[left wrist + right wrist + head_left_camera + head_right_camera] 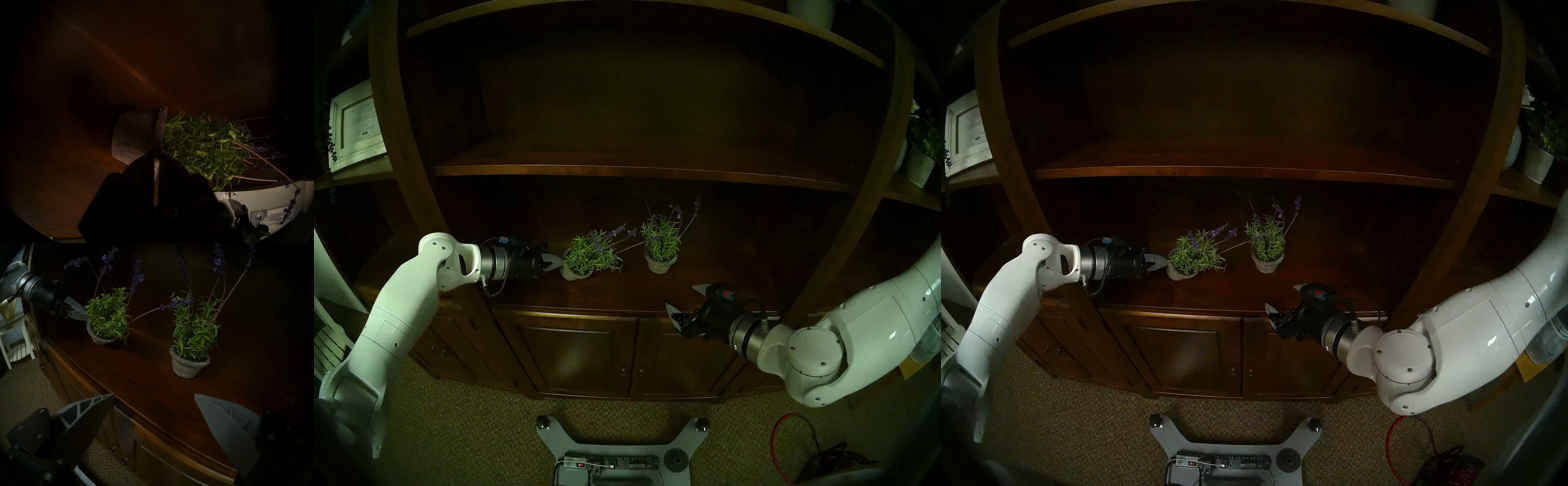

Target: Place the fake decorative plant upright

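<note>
While I watched the head views, my left gripper (555, 263) was clamped on the rim of the tilted lavender plant (585, 259) on the dark wooden shelf (619, 292), left of an upright second plant (660, 246). My left wrist view showed the fingers pinching that pot's rim. My right wrist view showed the right gripper (154, 412) spread wide, empty, near the shelf edge.

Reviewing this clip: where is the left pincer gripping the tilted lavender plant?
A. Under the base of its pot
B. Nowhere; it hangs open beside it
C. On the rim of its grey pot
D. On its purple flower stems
C: in the left wrist view the left pincer is shut on the rim of the tilted plant's pot, with the foliage leaning off to one side.
</note>
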Robot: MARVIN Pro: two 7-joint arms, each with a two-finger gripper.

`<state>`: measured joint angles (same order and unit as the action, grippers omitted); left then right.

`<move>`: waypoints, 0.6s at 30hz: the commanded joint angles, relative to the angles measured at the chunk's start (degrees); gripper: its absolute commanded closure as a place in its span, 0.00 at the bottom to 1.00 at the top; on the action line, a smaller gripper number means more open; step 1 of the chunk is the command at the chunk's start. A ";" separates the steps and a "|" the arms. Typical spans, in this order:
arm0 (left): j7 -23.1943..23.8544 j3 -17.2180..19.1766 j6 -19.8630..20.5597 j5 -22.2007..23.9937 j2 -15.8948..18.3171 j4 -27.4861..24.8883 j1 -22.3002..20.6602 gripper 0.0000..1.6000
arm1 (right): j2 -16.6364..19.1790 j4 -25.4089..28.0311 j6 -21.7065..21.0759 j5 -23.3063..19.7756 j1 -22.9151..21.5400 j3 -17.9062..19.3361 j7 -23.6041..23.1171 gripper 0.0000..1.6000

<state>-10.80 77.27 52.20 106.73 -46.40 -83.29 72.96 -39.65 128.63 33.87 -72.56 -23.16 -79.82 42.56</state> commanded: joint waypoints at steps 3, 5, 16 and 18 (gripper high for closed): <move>-1.04 2.29 -1.43 2.32 0.76 -1.94 1.89 1.00 | -0.11 -0.08 0.50 0.58 -0.79 0.88 -0.13 0.00; -1.43 2.48 -1.67 2.60 0.82 -2.06 2.39 1.00 | -0.11 -0.08 0.50 0.58 -0.79 0.88 -0.13 0.00; -1.95 2.92 -2.44 2.70 0.95 -1.80 3.14 1.00 | -0.11 -0.08 0.50 0.58 -0.79 0.88 -0.13 0.00; -1.95 2.87 -2.48 2.60 0.98 -1.73 3.10 1.00 | -0.11 -0.08 0.50 0.58 -0.79 0.88 -0.13 0.00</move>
<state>-13.21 79.67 49.73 109.10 -45.36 -84.57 76.85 -39.65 128.63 33.88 -72.55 -23.16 -79.82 42.56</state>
